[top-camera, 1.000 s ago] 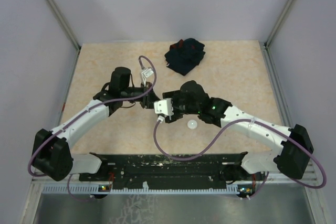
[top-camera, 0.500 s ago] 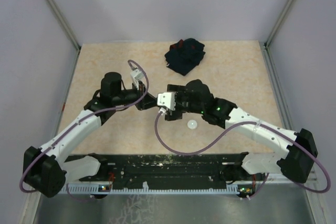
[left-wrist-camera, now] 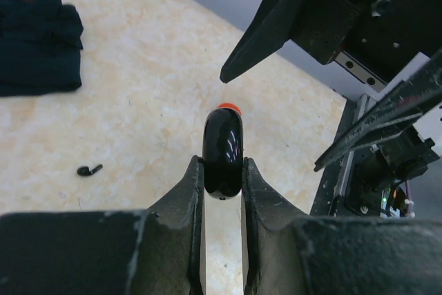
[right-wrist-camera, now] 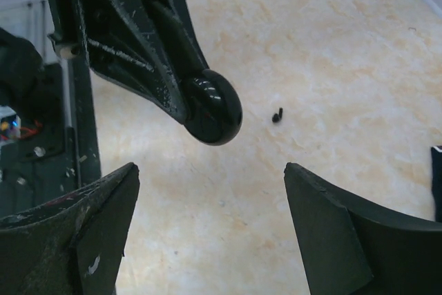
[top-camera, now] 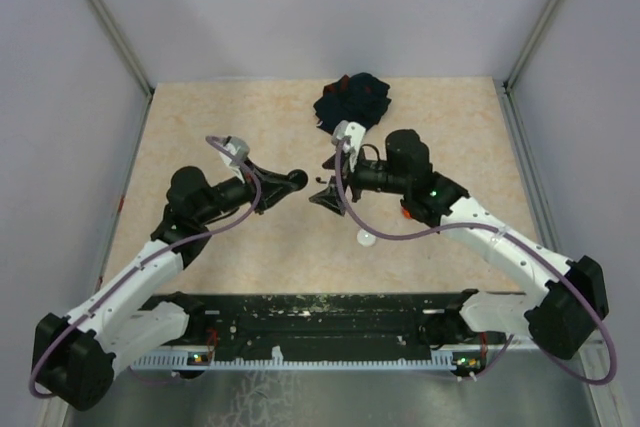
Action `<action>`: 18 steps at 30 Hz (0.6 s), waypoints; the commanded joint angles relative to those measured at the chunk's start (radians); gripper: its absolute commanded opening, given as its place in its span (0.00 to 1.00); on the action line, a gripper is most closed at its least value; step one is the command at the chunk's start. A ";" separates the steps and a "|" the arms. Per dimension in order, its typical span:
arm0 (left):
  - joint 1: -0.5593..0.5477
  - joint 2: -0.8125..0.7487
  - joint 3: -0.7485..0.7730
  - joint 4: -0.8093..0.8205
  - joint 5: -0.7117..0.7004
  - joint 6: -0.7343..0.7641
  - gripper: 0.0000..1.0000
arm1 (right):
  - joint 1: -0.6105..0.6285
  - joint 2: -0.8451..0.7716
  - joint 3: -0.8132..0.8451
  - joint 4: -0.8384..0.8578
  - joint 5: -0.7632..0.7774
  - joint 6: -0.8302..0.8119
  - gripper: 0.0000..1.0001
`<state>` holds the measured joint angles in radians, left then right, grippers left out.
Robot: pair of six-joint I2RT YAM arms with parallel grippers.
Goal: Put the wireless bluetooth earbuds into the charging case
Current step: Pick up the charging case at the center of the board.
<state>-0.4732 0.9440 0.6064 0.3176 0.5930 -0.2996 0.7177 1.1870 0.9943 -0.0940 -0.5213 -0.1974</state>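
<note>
The right gripper has spread its jaws wide, and its wrist has backed off toward 2 o'clock. The left gripper, clamped on the black charging case, has drawn back toward 8 o'clock, leaving a gap between them.

Top view: from high above and behind both arm bases, looking down and forward over the whole beige mottled tabletop, far off. Left wrist view: close behind the left pincer, facing past the glossy black round puck toward the right pincer. Right wrist view: equally close, facing back the opposite way. Shared by both wrist views: that puck and a small black bean-shaped earbud on the tabletop. Shared by left wrist and top views: a dark navy folded cloth.
</note>
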 commanded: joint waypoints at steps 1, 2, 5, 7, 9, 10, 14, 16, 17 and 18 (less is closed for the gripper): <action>0.005 -0.037 -0.053 0.249 0.003 -0.059 0.01 | -0.068 -0.011 -0.057 0.324 -0.205 0.340 0.83; 0.006 -0.039 -0.062 0.288 0.008 -0.072 0.01 | -0.070 -0.009 -0.080 0.389 -0.224 0.382 0.81; 0.005 -0.040 -0.077 0.360 0.029 -0.102 0.01 | -0.071 -0.003 -0.118 0.508 -0.245 0.453 0.79; 0.006 -0.038 -0.081 0.405 0.052 -0.124 0.01 | -0.072 0.010 -0.120 0.532 -0.265 0.460 0.78; 0.006 -0.031 -0.082 0.447 0.080 -0.145 0.01 | -0.072 0.021 -0.118 0.545 -0.278 0.462 0.77; 0.005 -0.026 -0.082 0.466 0.095 -0.157 0.01 | -0.074 0.024 -0.119 0.558 -0.286 0.465 0.76; 0.005 -0.005 -0.088 0.545 0.147 -0.202 0.01 | -0.079 0.029 -0.122 0.618 -0.320 0.481 0.73; 0.005 0.004 -0.094 0.585 0.172 -0.217 0.00 | -0.082 0.034 -0.119 0.633 -0.331 0.487 0.71; 0.004 0.006 -0.094 0.596 0.180 -0.227 0.00 | -0.085 0.036 -0.118 0.642 -0.341 0.492 0.69; 0.005 0.007 -0.095 0.603 0.185 -0.232 0.00 | -0.087 0.038 -0.118 0.653 -0.351 0.499 0.67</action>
<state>-0.4732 0.9432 0.5243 0.7963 0.7105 -0.4774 0.6445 1.2201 0.8635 0.4358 -0.8097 0.2661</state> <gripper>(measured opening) 0.227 0.697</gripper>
